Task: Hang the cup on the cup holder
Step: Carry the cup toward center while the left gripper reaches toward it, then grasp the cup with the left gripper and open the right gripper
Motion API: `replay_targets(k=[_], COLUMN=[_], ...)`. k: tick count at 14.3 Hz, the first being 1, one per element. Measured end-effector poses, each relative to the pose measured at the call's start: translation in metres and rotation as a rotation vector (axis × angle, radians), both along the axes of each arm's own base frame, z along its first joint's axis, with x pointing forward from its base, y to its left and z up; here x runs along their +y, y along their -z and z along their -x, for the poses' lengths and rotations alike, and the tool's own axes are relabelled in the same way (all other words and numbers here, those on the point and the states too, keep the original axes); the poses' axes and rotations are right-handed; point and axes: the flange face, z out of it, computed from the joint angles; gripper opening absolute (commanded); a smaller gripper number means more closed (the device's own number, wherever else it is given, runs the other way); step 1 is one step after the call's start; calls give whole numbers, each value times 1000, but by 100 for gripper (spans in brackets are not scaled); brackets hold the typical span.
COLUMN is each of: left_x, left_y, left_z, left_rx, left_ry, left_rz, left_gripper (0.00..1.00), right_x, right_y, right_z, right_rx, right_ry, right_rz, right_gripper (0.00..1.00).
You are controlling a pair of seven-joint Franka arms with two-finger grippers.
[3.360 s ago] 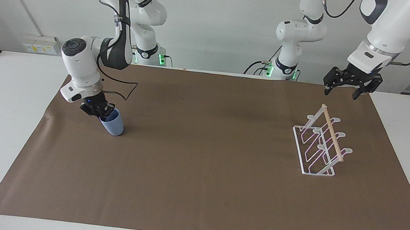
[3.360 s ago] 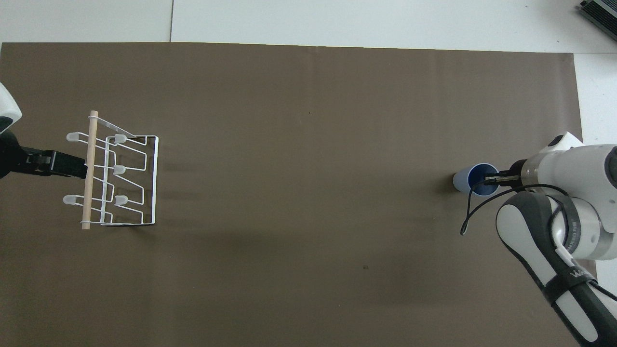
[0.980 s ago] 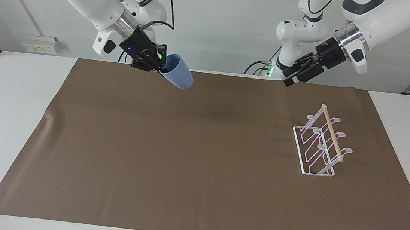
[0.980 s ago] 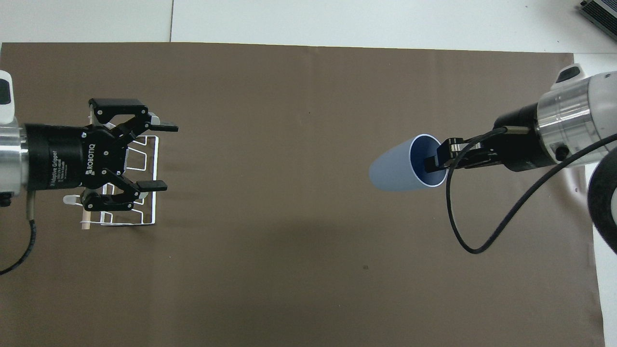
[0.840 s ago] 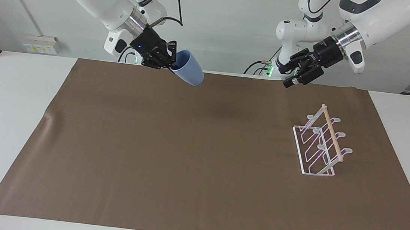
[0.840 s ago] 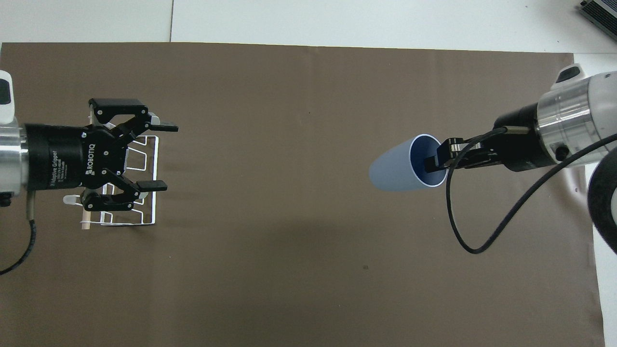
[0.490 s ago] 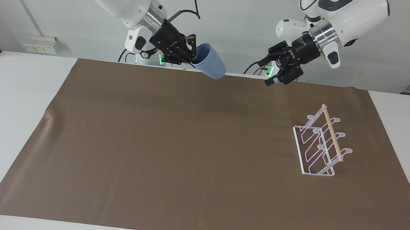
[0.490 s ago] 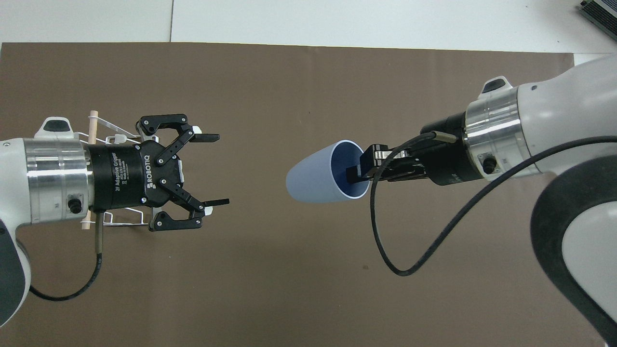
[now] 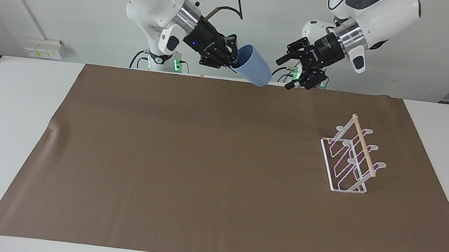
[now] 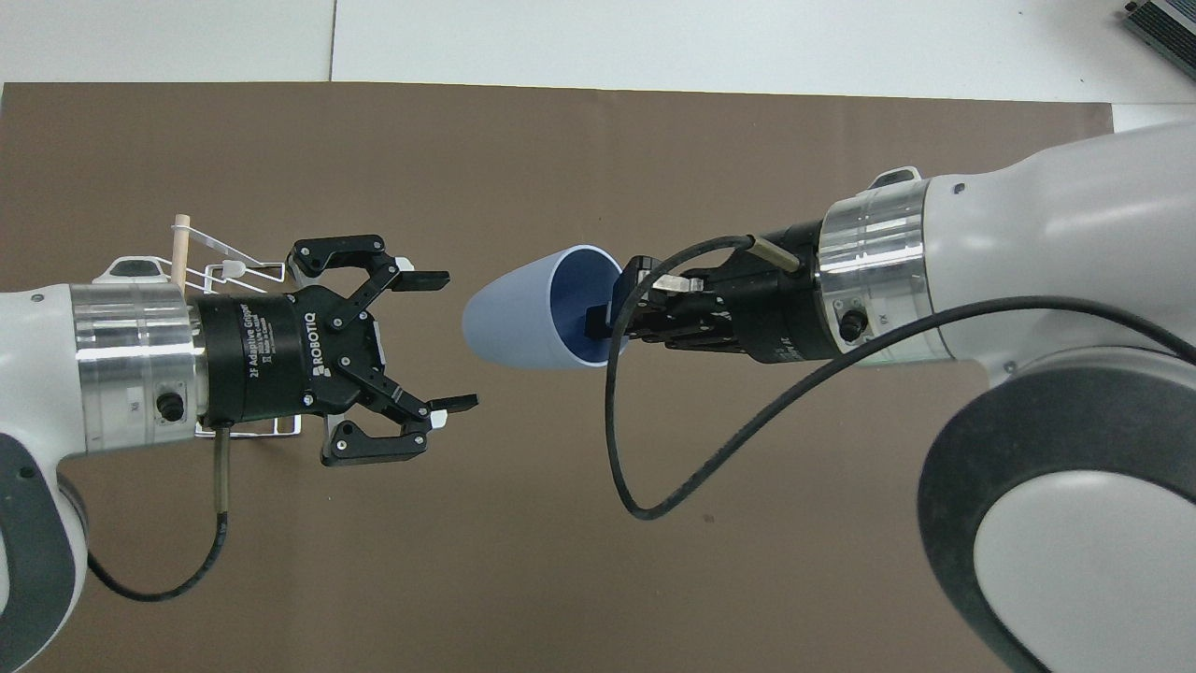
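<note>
My right gripper (image 9: 232, 62) is shut on the rim of the light blue cup (image 9: 255, 72), one finger inside it. It holds the cup tilted on its side, high over the middle of the mat. The cup's base points at my left gripper (image 9: 285, 73), which is open and empty, level with the cup and a short gap from it. In the overhead view the cup (image 10: 519, 318) sits between the left gripper (image 10: 452, 340) and the right gripper (image 10: 605, 322). The white wire cup holder (image 9: 351, 156) stands on the mat toward the left arm's end, and my left arm partly covers it in the overhead view (image 10: 201, 252).
A brown mat (image 9: 204, 161) covers most of the white table (image 9: 10, 122). A black cable (image 10: 654, 467) loops down from my right wrist.
The right gripper lifted the cup off the mat and carried it up toward the table's middle. The left gripper swung from over the holder toward the cup, staying open.
</note>
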Motion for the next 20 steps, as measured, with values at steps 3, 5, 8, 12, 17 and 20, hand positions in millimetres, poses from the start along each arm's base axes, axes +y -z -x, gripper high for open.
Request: replay_targets(k=[3, 5, 8, 12, 17, 20], left_x=[-9, -17, -22, -20, -20, -21], left_y=[-4, -6, -6, -5, -5, -4], left_z=[1, 3, 5, 3, 3, 4], left_rx=[-21, -37, -41, -50, -51, -42], left_ry=[-29, -38, -40, -43, -41, -38], left_rz=[25, 27, 27, 26, 25, 24], left_gripper=[100, 100, 74, 0, 0, 0], right_x=[15, 24, 30, 29, 29, 27], right_y=[1, -1, 1, 2, 2, 2], right_z=[5, 9, 11, 10, 10, 9], right_rx=[1, 4, 3, 6, 7, 6], right_ry=[12, 26, 29, 32, 32, 38], right_rz=[-8, -15, -17, -16, -16, -17], right_gripper=[0, 0, 0, 0, 43, 99])
